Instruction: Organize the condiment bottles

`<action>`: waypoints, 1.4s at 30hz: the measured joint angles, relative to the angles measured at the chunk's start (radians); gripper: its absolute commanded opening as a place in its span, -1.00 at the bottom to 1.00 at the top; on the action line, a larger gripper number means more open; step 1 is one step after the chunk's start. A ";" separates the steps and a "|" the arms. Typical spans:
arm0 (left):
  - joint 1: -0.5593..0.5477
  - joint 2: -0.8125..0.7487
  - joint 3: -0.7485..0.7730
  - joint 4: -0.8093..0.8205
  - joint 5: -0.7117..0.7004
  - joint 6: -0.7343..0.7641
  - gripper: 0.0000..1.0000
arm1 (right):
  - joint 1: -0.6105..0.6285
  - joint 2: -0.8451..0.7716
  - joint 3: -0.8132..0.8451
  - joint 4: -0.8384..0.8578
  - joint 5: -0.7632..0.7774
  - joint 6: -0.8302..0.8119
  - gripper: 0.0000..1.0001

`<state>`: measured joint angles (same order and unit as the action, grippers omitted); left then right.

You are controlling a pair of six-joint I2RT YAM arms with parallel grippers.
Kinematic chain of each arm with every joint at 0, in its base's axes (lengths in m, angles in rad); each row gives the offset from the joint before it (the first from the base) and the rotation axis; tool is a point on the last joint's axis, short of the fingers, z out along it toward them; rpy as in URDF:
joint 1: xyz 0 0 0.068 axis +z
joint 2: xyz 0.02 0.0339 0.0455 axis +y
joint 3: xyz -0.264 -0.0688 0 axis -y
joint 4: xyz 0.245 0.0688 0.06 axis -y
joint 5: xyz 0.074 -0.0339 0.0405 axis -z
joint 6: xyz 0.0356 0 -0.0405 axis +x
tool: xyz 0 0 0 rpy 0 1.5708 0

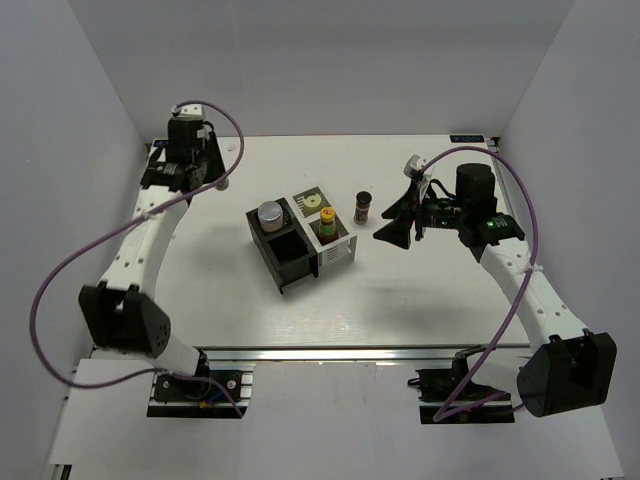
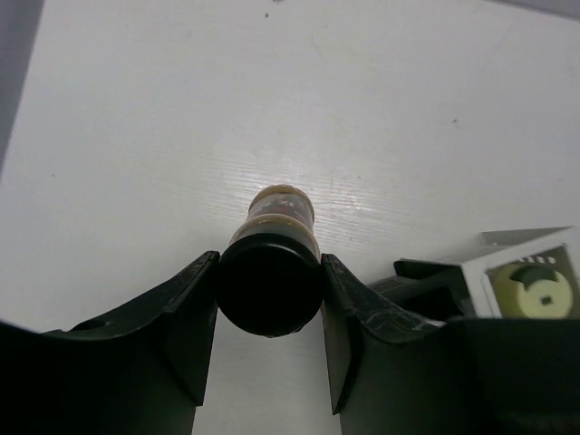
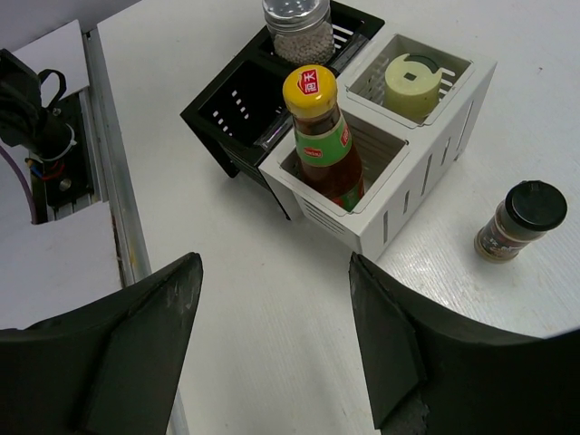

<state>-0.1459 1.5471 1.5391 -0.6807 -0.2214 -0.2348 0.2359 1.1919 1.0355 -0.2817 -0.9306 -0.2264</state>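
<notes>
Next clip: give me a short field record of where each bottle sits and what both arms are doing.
Left gripper: jaws shut on held spice jar, far-left corner of table
Right gripper: jaws open, empty, right of rack
Silver-lidded jar: black back compartment
Cream bottle: white back compartment
Sauce bottle: white front compartment
Loose spice jar: upright on table, right of rack, apart from it
Black front compartment: empty

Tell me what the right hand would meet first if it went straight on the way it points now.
Probably the tall sauce bottle in the white half of the rack: it lies straight ahead of the open right hand. The loose spice jar stands off to the side. Depth is unclear.
</notes>
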 measured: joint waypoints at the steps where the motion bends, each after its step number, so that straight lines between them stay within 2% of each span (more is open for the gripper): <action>1: 0.000 -0.046 -0.005 0.000 0.001 -0.002 -1.00 | 0.000 0.002 0.000 0.000 0.000 -0.002 0.42; 8: -0.002 -0.293 -0.070 -0.051 0.064 -0.032 -1.00 | 0.000 0.006 0.000 -0.002 0.001 -0.011 0.42; 14: -0.055 -0.352 -0.077 -0.132 0.150 -0.052 -1.00 | 0.000 0.006 0.000 -0.003 0.002 -0.014 0.41; 28: -0.301 -0.354 -0.034 -0.240 0.251 -0.104 -1.00 | -0.019 0.006 0.000 -0.003 0.004 -0.014 0.41; 37: -0.484 -0.225 -0.039 -0.245 0.121 -0.116 -1.00 | -0.039 0.006 0.000 -0.004 0.003 -0.014 0.41; 42: -0.521 -0.144 -0.040 -0.252 0.044 -0.115 -1.00 | -0.041 0.006 0.000 -0.004 0.000 -0.014 0.41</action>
<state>-0.6674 1.4033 1.4990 -0.9325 -0.1776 -0.3496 0.1951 1.1980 1.0355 -0.2859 -0.9302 -0.2401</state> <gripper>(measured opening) 0.548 0.705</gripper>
